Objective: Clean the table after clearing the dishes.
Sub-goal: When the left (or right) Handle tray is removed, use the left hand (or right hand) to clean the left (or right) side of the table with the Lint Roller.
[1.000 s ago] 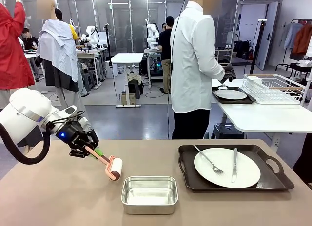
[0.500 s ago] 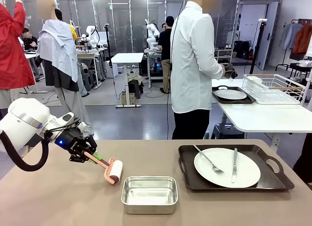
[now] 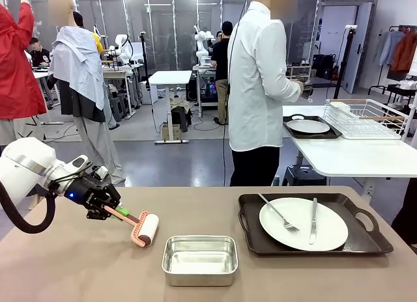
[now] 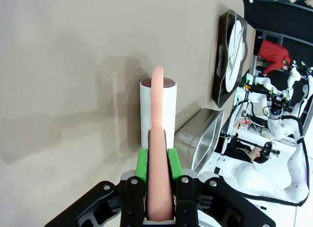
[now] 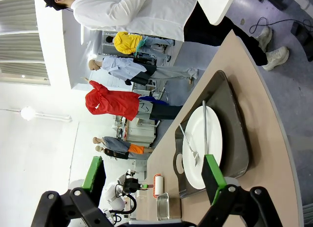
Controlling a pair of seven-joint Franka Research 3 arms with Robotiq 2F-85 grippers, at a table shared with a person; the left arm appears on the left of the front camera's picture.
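Note:
My left gripper [image 3: 107, 209] is shut on the pink handle of a lint roller [image 3: 146, 229], whose white head rests on the brown table [image 3: 78, 269] at left of middle. The left wrist view has the green pads [image 4: 142, 163] clamped on that handle, with the roller [image 4: 158, 112] on the tabletop [image 4: 58, 65]. At the right a white plate [image 3: 303, 224] with a fork [image 3: 280, 214] and a knife [image 3: 313, 220] lies on a dark tray [image 3: 251, 214]. My right gripper [image 5: 152, 175] is open, nothing between its fingers, looking from afar at that plate [image 5: 203, 144].
A shiny steel tin [image 3: 199, 260] sits near the front edge, just right of the roller. A person in a white shirt [image 3: 257, 87] stands at the far side, turned to a white side table [image 3: 352, 155] bearing another plate [image 3: 307, 126], tray and wire rack [image 3: 368, 116].
My left gripper has drawn the roller leftward across the table, away from the tin. The person's hand has lifted off the tray on the side table.

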